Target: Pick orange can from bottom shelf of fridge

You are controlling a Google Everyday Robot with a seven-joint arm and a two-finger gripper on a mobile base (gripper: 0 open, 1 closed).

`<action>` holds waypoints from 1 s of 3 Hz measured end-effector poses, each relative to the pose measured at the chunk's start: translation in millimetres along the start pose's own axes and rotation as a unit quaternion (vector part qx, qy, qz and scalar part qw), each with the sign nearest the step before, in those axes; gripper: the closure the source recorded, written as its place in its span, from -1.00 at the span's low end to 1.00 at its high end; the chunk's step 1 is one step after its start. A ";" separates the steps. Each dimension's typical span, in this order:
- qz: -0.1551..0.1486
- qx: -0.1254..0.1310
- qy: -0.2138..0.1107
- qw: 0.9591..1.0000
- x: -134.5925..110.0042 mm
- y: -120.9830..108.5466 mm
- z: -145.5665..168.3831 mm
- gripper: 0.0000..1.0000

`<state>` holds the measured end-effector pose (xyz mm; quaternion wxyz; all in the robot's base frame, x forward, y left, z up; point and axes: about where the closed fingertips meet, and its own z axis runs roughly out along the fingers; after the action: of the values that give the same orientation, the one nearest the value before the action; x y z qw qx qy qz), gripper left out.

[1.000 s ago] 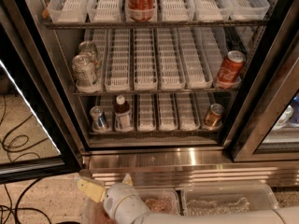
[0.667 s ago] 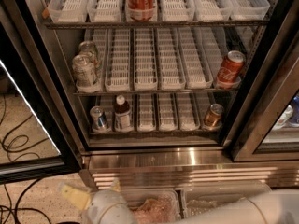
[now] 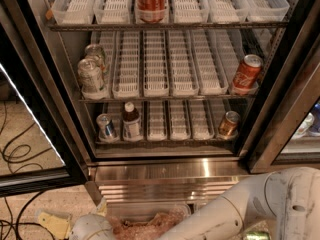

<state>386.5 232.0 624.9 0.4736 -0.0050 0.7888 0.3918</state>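
Observation:
The fridge [image 3: 280, 99] stands open in front of me. The orange can [image 3: 228, 124] stands upright at the right end of the bottom shelf [image 3: 165, 142], in the rightmost lane. My gripper [image 3: 52, 224] is low at the bottom left of the view, near the floor, below the fridge's steel base and far left of the can. My white arm [image 3: 260, 204] reaches across the bottom of the view from the right.
A silver-and-blue can [image 3: 106, 126] and a brown bottle [image 3: 131, 122] stand at the bottom shelf's left. A red can [image 3: 246, 73] and silver cans [image 3: 92, 74] are on the middle shelf. Another red can [image 3: 151, 1] is on top. Cables [image 3: 15, 154] lie on the floor left.
My arm has swung left across the bottom of the view, and the gripper has moved left and down toward the corner. The cans and bottle have not moved.

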 end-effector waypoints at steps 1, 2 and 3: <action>-0.013 0.013 0.004 1.000 0.5 -1.4 0.4 -1.00; -0.028 0.037 0.006 0.999 5.0 10.5 12.2 -1.00; -0.056 0.068 -0.016 0.996 12.4 18.2 38.6 -1.00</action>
<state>401.4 273.2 617.4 0.5067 -0.0109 0.8044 0.3098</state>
